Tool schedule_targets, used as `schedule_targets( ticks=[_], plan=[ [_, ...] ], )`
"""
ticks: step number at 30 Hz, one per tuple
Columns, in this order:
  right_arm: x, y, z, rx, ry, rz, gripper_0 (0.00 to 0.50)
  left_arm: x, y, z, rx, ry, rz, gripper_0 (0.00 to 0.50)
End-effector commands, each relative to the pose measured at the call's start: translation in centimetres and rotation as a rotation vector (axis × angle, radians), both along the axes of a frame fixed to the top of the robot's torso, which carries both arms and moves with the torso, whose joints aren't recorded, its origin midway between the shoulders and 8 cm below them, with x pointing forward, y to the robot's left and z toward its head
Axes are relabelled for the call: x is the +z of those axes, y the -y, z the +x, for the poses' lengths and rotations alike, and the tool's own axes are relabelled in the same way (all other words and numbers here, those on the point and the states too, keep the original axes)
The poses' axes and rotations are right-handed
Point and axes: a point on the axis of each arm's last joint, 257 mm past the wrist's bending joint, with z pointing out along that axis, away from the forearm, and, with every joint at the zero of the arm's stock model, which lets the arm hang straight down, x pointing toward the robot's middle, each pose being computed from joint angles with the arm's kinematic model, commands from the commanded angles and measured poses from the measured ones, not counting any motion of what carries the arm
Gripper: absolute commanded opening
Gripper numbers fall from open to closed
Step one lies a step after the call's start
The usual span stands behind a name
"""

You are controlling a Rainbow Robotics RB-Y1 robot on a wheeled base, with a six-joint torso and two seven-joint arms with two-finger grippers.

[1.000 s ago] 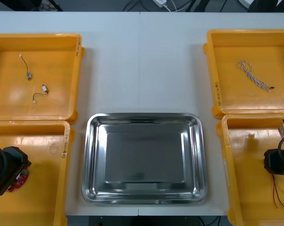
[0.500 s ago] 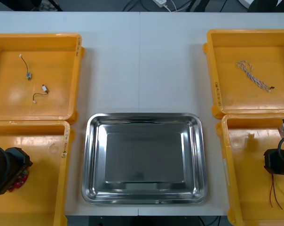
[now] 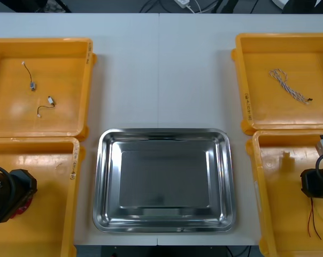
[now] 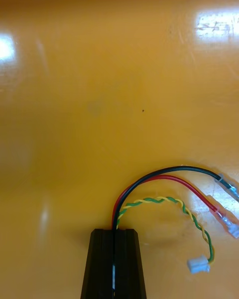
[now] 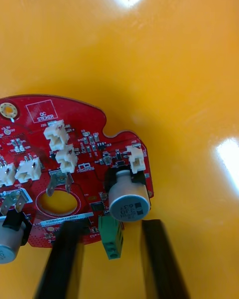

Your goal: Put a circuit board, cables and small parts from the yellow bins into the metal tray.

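The right gripper (image 4: pixel 115 231) (image 3: pixel 317 183) fingers are pressing together on a red, black and yellow-green cable (image 4: pixel 164 179). Its loose ends are curling over the floor of the near right yellow bin (image 3: pixel 282 214), at 4 o'clock from the metal tray (image 3: pixel 105 182). The left gripper (image 5: pixel 110 225) (image 3: pixel 12 195) fingers are standing spread, straddling the edge of the round red circuit board (image 5: pixel 59 154), which is lying in the near left yellow bin (image 3: pixel 49 225) at 8 o'clock. The tray is sitting bare, so I judge nothing is delivered yet. Small wired parts (image 3: pixel 50 100) are waiting at 10 o'clock and a twisted cable (image 3: pixel 289 88) at 2 o'clock.
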Motion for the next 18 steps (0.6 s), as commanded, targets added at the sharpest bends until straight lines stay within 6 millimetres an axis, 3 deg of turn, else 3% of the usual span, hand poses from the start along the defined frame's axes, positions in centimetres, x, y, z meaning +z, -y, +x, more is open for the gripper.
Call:
schedule_targets(
  ticks=[1,18],
  plan=[
    [2.9,0.2,1.2,0.038,0.01,-0.028,0.0,-1.2,0.3,-1.2,-0.039,-0.021,0.017,0.003],
    [12.8,1.3,1.0,0.024,0.001,-0.081,0.0,-1.1,-0.2,-1.3,-0.058,-0.018,0.033,0.0]
  ],
)
